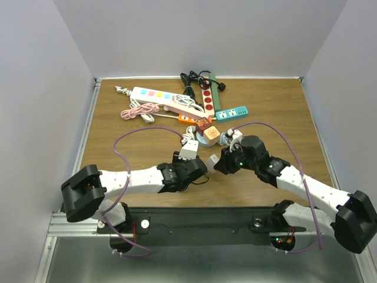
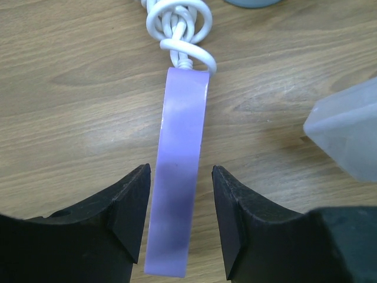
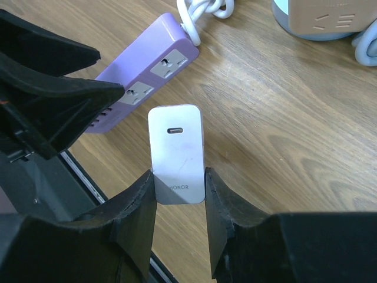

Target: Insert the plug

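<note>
White charger (image 3: 175, 154), lilac power strip (image 2: 179, 177) beside it

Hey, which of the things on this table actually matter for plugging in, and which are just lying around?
For the job: purple power strip, white charger in the right end effector, left end effector around the strip.
Lying about: white power strip, pink cable, teal strip, black cable, red-and-green strip.

Two arms to look at here. The left arm (image 1: 141, 177) and right arm (image 1: 306, 186) are smooth white shells broken up by chunky black joints. There's a big rounded black housing (image 1: 82, 191) at each shoulder, and a purple cable (image 1: 126, 150) loops along each arm. The jaws are matte black and wedge-shaped. A green light (image 1: 240, 162) glows at the right wrist, with red and green lights (image 1: 281, 240) down at its base. Both arms stand on a black rail (image 1: 200, 227).
</note>
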### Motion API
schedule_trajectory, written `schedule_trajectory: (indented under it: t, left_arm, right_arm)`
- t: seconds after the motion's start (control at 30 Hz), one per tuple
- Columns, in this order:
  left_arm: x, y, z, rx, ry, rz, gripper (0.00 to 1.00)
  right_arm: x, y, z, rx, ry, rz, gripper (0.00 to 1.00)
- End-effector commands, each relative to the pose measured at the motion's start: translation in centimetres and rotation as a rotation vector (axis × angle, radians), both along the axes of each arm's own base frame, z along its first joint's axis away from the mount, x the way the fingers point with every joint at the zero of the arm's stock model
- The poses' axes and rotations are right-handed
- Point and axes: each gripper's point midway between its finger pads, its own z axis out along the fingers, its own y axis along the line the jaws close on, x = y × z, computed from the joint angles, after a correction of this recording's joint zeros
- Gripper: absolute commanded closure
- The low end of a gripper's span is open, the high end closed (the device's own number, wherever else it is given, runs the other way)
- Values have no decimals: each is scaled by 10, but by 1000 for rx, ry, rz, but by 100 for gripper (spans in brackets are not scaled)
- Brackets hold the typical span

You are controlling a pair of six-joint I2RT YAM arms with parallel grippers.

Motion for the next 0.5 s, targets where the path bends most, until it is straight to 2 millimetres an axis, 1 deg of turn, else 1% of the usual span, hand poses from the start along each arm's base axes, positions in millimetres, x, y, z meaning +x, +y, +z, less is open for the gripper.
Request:
schedule_trajectory:
  t: [0.0, 0.1, 0.23, 0.33, 0.4, 0.47]
  left_arm:
    - [2, -3, 3, 32, -8, -3, 43]
    - [-1, -5, -6, 38, 17, -16, 43]
    - [-3, -13, -9, -1, 33, -36, 43]
    - [-4, -13, -14, 9, 41, -39, 43]
    - [-5, -10, -22, 34, 58, -32, 43]
    - [-7, -7, -28, 55, 70, -28, 46]
  right_arm:
    - [7, 7, 19, 60, -78, 1, 100]
    - [6, 6, 17, 57, -76, -2, 100]
    - [7, 5, 16, 54, -78, -3, 100]
    - [7, 5, 15, 52, -77, -3, 99]
    - [6, 5, 14, 50, -77, 0, 100]
    - [7, 5, 13, 47, -76, 0, 100]
